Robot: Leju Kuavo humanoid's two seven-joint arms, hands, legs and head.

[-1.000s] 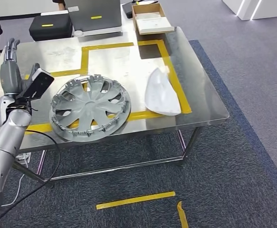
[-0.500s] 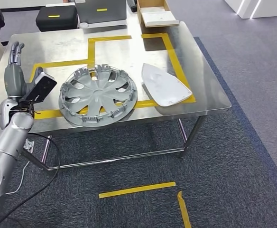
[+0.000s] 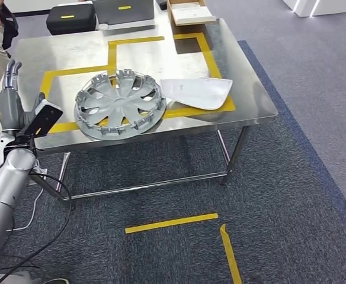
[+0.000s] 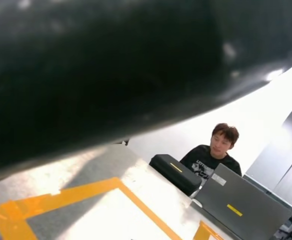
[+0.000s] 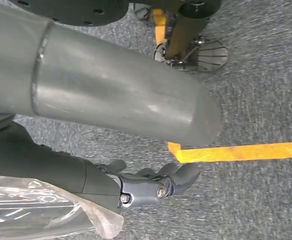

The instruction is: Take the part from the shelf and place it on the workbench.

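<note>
The wheel cover (image 3: 119, 103) lies flat on the workbench (image 3: 252, 103) near its front edge, with the white panel (image 3: 198, 93) just beside it toward the right edge. The left hand (image 3: 11, 103), raised off the front left corner, has fingers apart and holds nothing. The right hand (image 5: 152, 184) hangs over the carpet, seemingly loosely curled and empty. If a part remains on the shelf, turn away with both arms clear of the workbench edge
</note>
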